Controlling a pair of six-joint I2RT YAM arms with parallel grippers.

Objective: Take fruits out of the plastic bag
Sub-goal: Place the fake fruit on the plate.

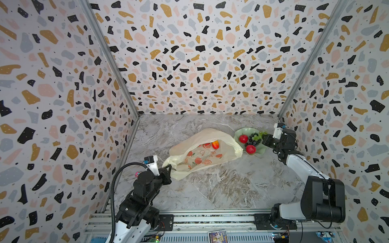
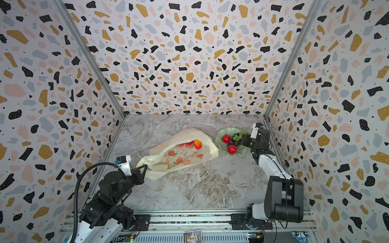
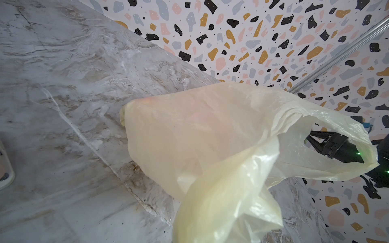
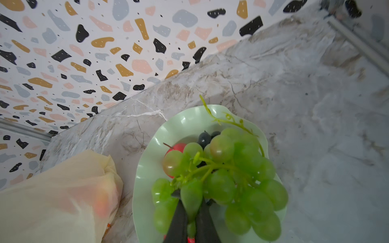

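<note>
The cream-yellow plastic bag (image 1: 210, 136) (image 2: 185, 136) lies mid-table with its mouth facing the front. A red-yellow fruit (image 1: 215, 144) (image 2: 197, 144) shows inside it. My left gripper (image 1: 171, 167) (image 2: 145, 168) is shut on the plastic bag's near handle. In the left wrist view the bag (image 3: 210, 136) hides the jaws. My right gripper (image 4: 191, 202) (image 1: 263, 137) hangs over the dish, shut on a grape of the green grape bunch (image 4: 221, 183) (image 1: 257, 136). In the dish lie two red apples (image 1: 243, 138) (image 1: 251, 149) and dark grapes (image 1: 252, 141) (image 4: 205, 137).
The pale green wavy-edged dish (image 1: 239, 133) (image 4: 147, 168) stands right of the bag, close to the right wall. Patterned walls close in the left, back and right. A metal rail (image 1: 210, 218) runs along the front, with a small card (image 1: 217, 236) below it.
</note>
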